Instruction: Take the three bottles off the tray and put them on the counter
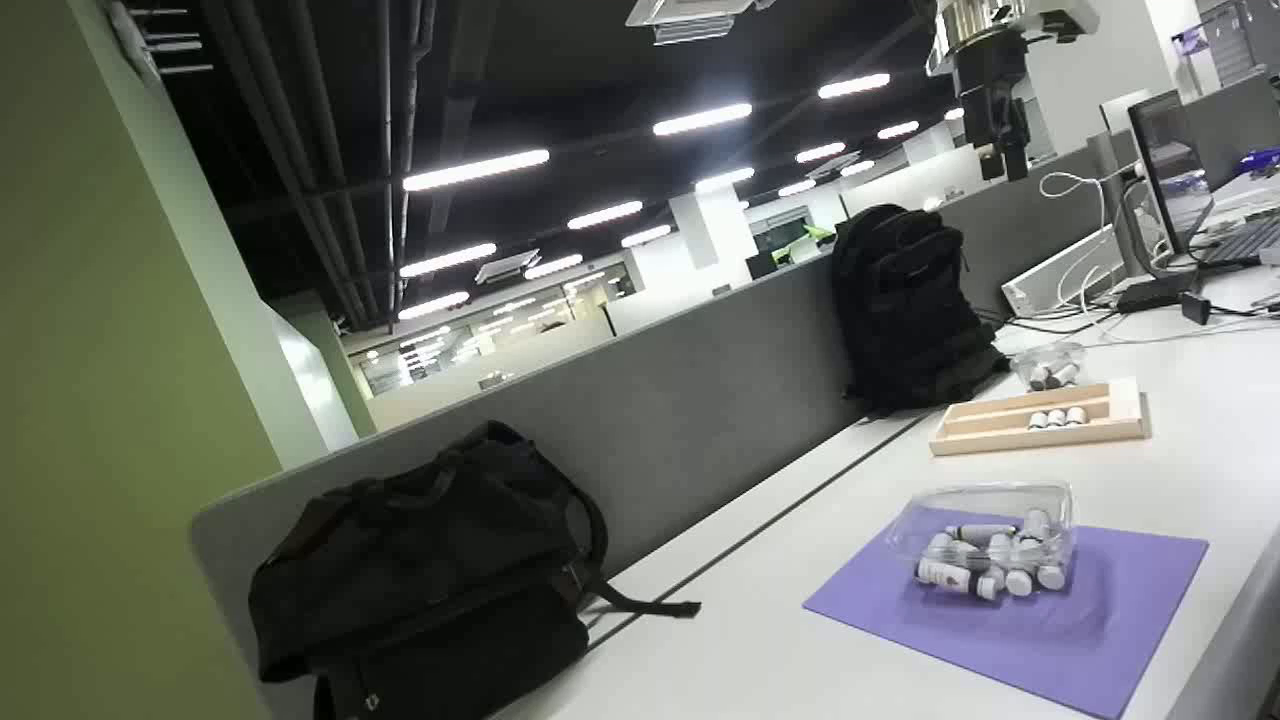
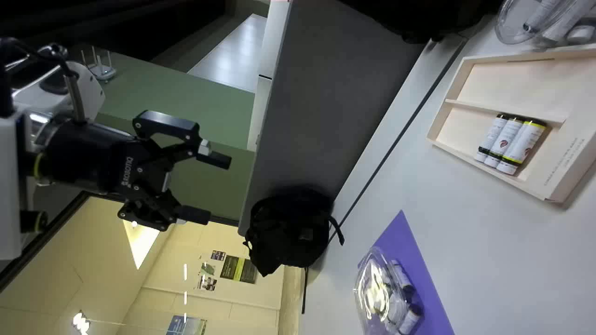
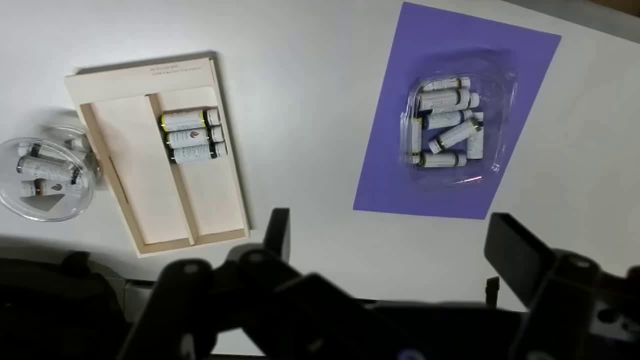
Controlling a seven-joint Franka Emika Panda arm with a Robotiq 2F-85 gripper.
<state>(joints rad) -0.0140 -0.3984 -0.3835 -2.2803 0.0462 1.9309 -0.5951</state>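
— What did we have just left of the tray (image 3: 135,160) in the wrist view?
— A round clear tub (image 3: 60,212) of small bottles (image 3: 45,169); both stood on the pale counter (image 3: 310,125).
— And our three bottles (image 3: 187,137)?
— We found them lying inside the tray, in its right-hand compartment, touching side by side near the printed end.
— Which way did they point?
— Their long axes ran across that compartment, close to parallel: bases just beside the tray's divider (image 3: 182,200), white caps (image 3: 217,134) turned right, toward its outer wall (image 3: 236,182).
— And the arm (image 2: 10,200)?
— We saw the gripper (image 2: 219,189) well above the tray and, in the wrist view, to its right, fingers (image 3: 515,252) pointing down and spread wide.
— Farther right of the tray?
— We made out a purple mat (image 3: 380,170) bearing a clear box (image 3: 492,120) with more bottles (image 3: 452,134).
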